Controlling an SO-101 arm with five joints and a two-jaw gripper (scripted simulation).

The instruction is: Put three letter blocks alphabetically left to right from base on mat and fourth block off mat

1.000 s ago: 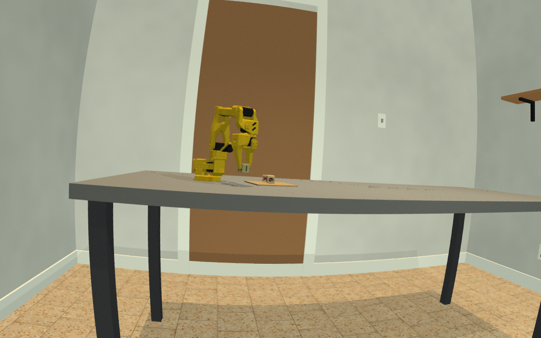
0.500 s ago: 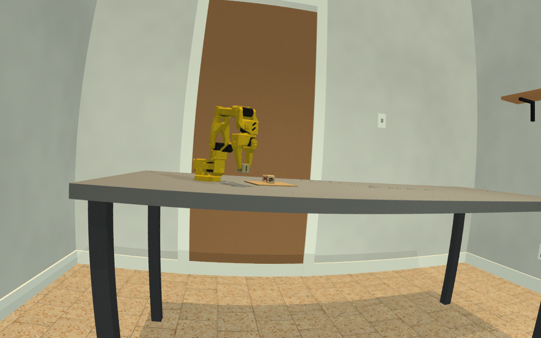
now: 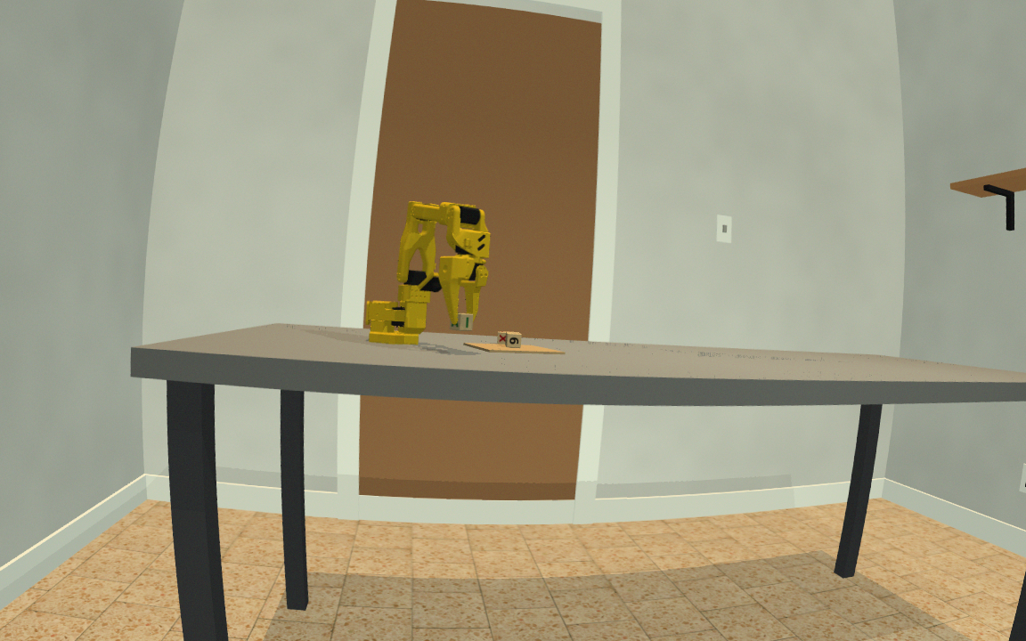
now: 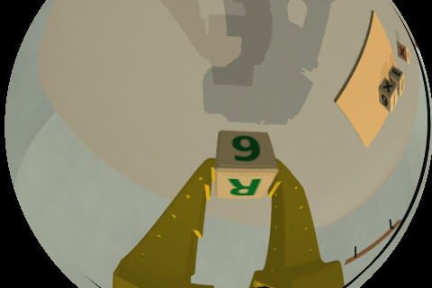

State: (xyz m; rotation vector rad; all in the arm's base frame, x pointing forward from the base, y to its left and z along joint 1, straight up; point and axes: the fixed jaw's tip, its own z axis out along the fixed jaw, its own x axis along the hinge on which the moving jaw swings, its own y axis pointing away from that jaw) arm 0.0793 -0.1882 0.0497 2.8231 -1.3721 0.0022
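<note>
My gripper is shut on a block with green marks; in the wrist view it shows a green R on one face and a green 6 on another. In the exterior view the same block hangs just above the table, left of the mat and off it, beside the arm's base. The tan mat lies flat on the table. On it stand blocks with black marks, and one with red marks stands off the mat, past its far edge; they also show in the wrist view at the far right. Their top letters are too small to read.
The arm's yellow base stands on the table left of the mat. The arm's shadow falls on the table under the gripper. A brown door is behind the table, and a shelf is on the right wall.
</note>
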